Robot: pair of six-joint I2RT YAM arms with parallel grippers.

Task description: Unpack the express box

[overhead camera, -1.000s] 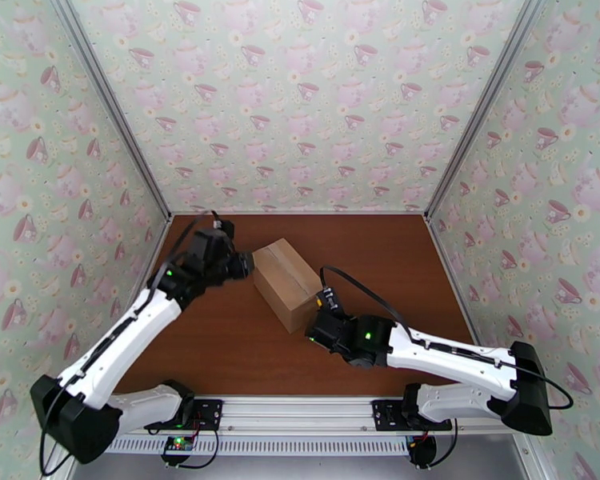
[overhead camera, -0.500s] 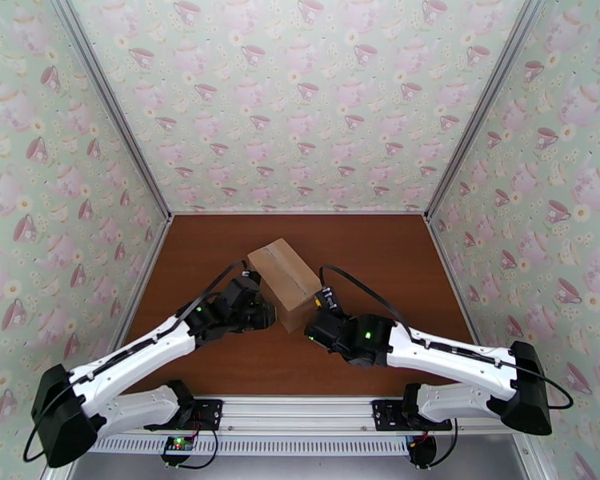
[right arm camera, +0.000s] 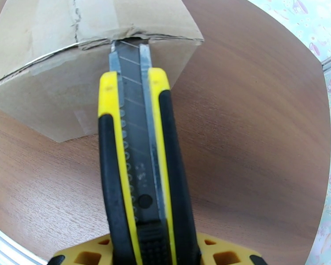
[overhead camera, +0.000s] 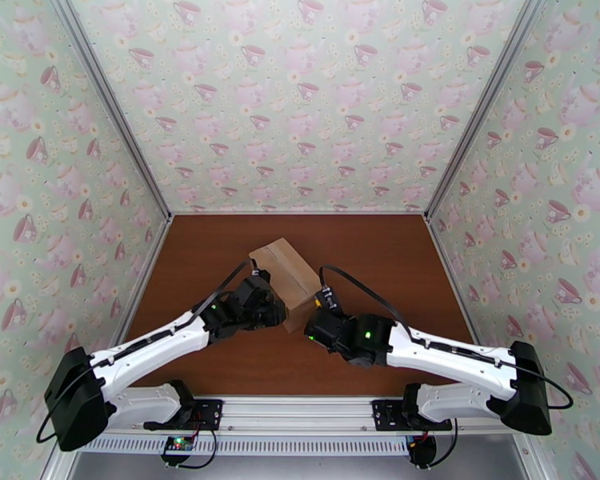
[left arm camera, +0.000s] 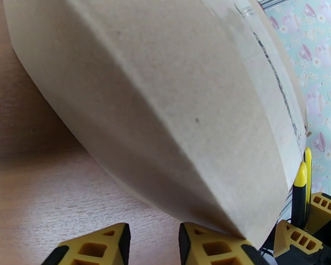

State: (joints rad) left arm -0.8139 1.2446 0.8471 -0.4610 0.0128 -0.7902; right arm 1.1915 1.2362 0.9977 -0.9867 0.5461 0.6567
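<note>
Bright, even light (wrist-view edges warped)

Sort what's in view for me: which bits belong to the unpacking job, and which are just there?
Job: plain brown cardboard express box, taped shut; yellow-and-black utility knife in the right arm's fingers, blade tip at the box's taped edge; left arm's fingers beside the box.
Just there: brown wooden table; teacup-patterned walls.

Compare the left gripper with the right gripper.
The right gripper is shut on a yellow-and-black utility knife; the left gripper holds nothing, jaws slightly apart. The right gripper's blade meets the express box at its taped top edge; the left gripper sits low beside its side. Both flank its near end.
</note>
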